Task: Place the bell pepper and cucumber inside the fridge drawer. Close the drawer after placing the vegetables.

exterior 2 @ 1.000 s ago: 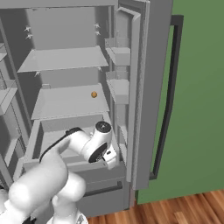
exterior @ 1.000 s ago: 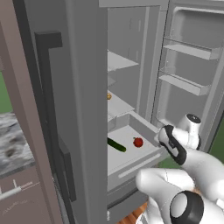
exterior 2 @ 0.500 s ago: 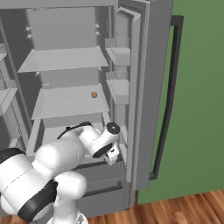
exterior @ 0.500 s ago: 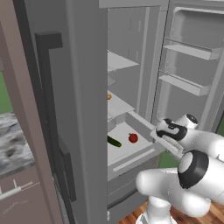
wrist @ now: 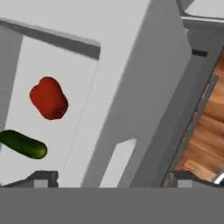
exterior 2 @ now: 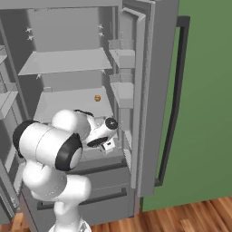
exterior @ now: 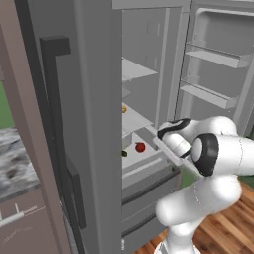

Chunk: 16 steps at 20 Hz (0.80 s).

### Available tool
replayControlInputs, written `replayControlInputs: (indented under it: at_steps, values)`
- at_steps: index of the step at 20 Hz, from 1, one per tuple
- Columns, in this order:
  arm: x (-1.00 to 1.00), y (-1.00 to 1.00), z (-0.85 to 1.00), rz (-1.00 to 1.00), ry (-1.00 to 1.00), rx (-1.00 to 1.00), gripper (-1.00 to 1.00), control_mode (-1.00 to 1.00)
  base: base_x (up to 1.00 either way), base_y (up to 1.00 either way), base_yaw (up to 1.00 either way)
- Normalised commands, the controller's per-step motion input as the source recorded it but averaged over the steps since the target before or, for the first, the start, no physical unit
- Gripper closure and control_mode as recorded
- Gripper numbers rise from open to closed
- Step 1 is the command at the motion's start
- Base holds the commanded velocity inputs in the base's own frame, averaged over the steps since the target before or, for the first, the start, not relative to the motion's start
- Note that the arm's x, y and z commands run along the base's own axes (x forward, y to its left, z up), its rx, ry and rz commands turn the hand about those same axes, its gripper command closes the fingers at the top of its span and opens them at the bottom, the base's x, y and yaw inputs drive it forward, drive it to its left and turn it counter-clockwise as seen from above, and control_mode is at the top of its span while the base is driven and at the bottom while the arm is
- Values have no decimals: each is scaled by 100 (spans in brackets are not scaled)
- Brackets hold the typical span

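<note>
Pushed part-way back into the fridge over the last second, the fridge drawer (exterior: 149, 161) was seen with the cucumber (wrist: 24, 144) and the bell pepper (wrist: 49, 98) lying inside, apart from each other, on its pale floor. The slim dark green cucumber lay beside the small, rounded red pepper. To the right, the tool (exterior: 166, 133) was pressed against the drawer's front bar, fingers spread wide and nothing held. The drawer's long front ran crosswise to the tool, and a further inward push was judged necessary.
</note>
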Motion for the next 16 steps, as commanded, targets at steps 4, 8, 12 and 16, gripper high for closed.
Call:
replayControlInputs:
  at_steps: [4,8,12,16]
  values:
    - [43,58,33,-6,-9,0,-100,-100,0,0,0]
    - [-93,-9,64,0,-14,0,-100,-100,0,0,0]
    - [-81,0,86,-4,-8,0,-100,-100,0,0,0]
    - [-24,4,100,-10,0,0,-100,-100,0,0,0]
